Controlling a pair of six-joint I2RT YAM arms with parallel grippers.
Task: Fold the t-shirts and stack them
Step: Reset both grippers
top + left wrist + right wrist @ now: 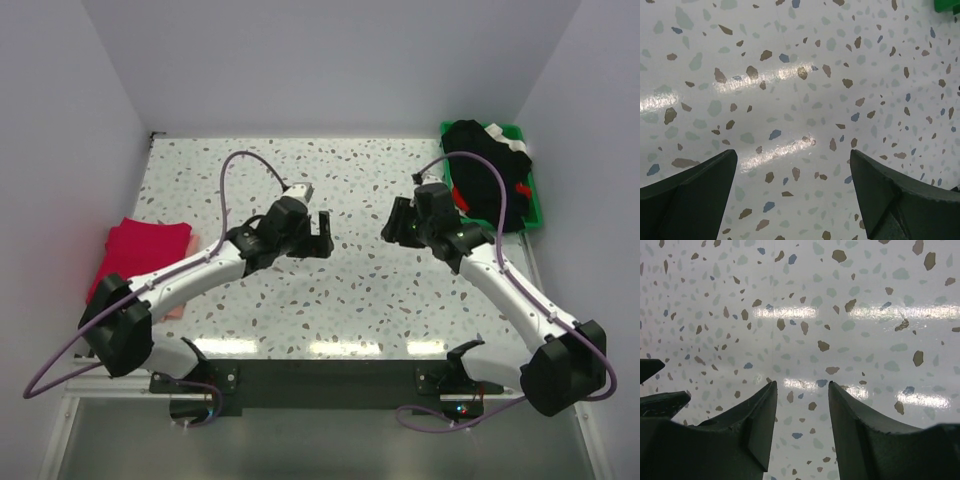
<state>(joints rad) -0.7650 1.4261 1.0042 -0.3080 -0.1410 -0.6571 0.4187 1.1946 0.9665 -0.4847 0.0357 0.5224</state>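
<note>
A crimson-red t-shirt (143, 252) lies folded at the table's left edge. A strip of pale salmon-pink t-shirt (173, 311) shows under its near side, partly hidden by the left arm. My left gripper (322, 236) hovers over the bare middle of the table, well to the right of that pile. In the left wrist view the left gripper (793, 152) is wide open, with only speckled tabletop between its fingers. My right gripper (392, 228) faces it from the right. In the right wrist view the right gripper (802, 383) is open with a narrower gap and holds nothing.
A green plastic bin (536, 214) stands at the back right with dark cloth (483, 160) heaped in it, showing red and white bits. A corner of the green bin (948, 5) shows in the left wrist view. White walls enclose the speckled table (350, 300).
</note>
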